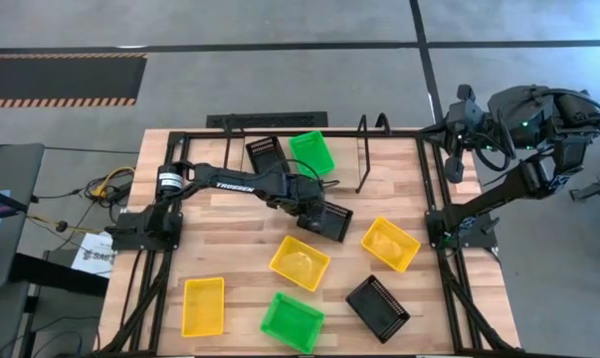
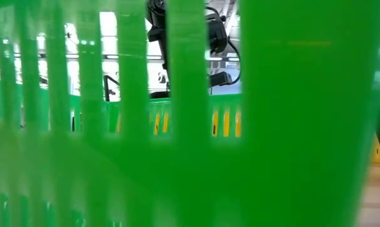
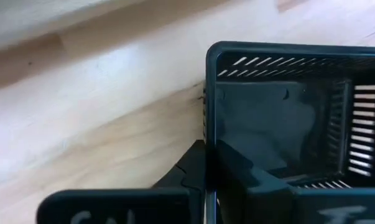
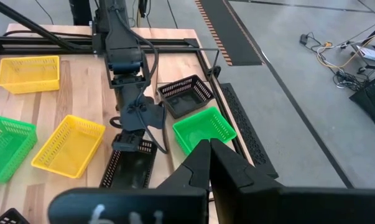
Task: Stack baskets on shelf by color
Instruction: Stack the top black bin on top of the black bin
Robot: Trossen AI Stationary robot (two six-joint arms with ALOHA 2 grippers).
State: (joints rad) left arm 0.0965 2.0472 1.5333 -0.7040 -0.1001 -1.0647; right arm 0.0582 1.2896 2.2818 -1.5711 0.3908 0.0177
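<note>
My left gripper [image 1: 314, 211] reaches to the table's middle and is shut on a black basket [image 1: 326, 222], seen close in the left wrist view [image 3: 287, 124]. Another black basket [image 1: 264, 154] and a green basket [image 1: 312, 152] stand side by side at the far edge, beside a black wire upright [image 1: 362, 154]. Loose on the near half stand three yellow baskets [image 1: 300, 262] [image 1: 390, 243] [image 1: 203, 305], a green one [image 1: 292, 321] and a black one [image 1: 377, 307]. My right gripper [image 4: 207, 149] is shut on nothing, held high over the far right corner. My left gripper pinches one end wall [image 3: 206, 124] of the black basket, with one finger [image 3: 249, 171] inside the basket and the other finger [image 3: 184, 177] outside. The fingers slant down from the table's far left side. The basket stands upright, open side up, its bottom on the tabletop.
A green basket [image 2: 290, 126] stands right against the low camera and fills nearly that whole view; only a bit of the left arm [image 2: 183, 31] shows through its slats. A black frame [image 1: 280, 132] runs along the table's edges. Bare wood lies left of the left arm.
</note>
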